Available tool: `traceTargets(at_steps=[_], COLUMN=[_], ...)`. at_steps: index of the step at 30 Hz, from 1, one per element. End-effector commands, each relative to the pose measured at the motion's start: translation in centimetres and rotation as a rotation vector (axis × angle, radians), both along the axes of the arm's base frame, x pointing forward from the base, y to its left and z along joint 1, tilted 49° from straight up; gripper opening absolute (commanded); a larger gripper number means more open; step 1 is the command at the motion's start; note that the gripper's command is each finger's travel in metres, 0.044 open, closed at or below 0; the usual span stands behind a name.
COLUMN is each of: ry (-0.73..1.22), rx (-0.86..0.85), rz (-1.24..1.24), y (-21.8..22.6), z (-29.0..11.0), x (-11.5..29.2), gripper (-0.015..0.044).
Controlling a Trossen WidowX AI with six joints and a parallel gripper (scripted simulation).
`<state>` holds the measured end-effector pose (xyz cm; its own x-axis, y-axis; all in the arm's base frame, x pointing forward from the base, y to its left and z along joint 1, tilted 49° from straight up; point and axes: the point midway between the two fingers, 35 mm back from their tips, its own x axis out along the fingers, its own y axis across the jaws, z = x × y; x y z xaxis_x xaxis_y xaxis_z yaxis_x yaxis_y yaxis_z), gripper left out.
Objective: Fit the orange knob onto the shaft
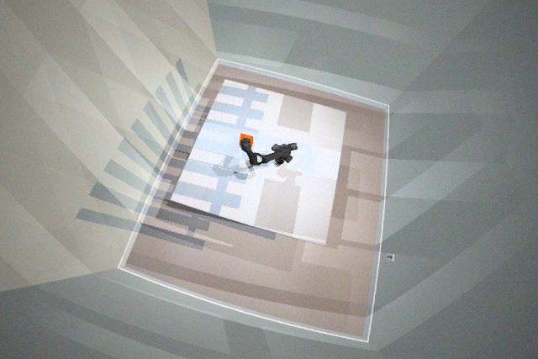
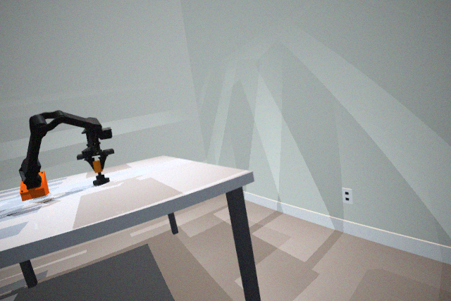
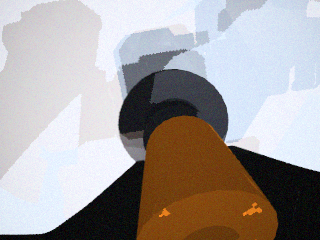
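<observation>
The orange knob (image 2: pixel 97 166) (image 3: pixel 192 165) is a tall upright cylinder held between the fingers of my gripper (image 2: pixel 97 167). My gripper is shut on it, pointing straight down. The dark round pedestal (image 2: pixel 101 182) (image 3: pixel 212 102) stands on the table right below the knob. In the exterior view a short dark piece shows between the knob's lower end and the pedestal's wide base, so the knob is above the base. The knob hides the shaft's top in the wrist view, and I cannot tell whether the shaft tip is in the hole. The shaft's flat side is not visible.
The white table (image 1: pixel 243 211) (image 2: pixel 204 177) carries the arm's orange base (image 1: pixel 246 139) (image 2: pixel 40 191) at one side. Patches of shadow and light lie across the table top. The table's edge (image 2: pixel 145 209) runs in front of the arm in the exterior view.
</observation>
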<state>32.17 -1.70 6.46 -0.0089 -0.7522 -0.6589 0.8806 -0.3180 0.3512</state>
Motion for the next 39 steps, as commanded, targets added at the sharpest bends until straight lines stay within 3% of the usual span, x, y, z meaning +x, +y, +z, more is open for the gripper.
traceTargets(at_steps=[1, 18, 26, 39], ry=[-0.004, -0.004, -0.161, -0.161], rx=[0.000, 0.000, -0.001, -0.001], rz=[0.004, 0.004, -0.134, -0.134], y=[-0.05, 0.26, 0.45, 0.25], z=[0.05, 0.21, 0.22, 0.06], x=[-0.02, 0.22, 0.46, 0.23], gripper=[0.0000, 0.0000, 0.0000, 0.0000])
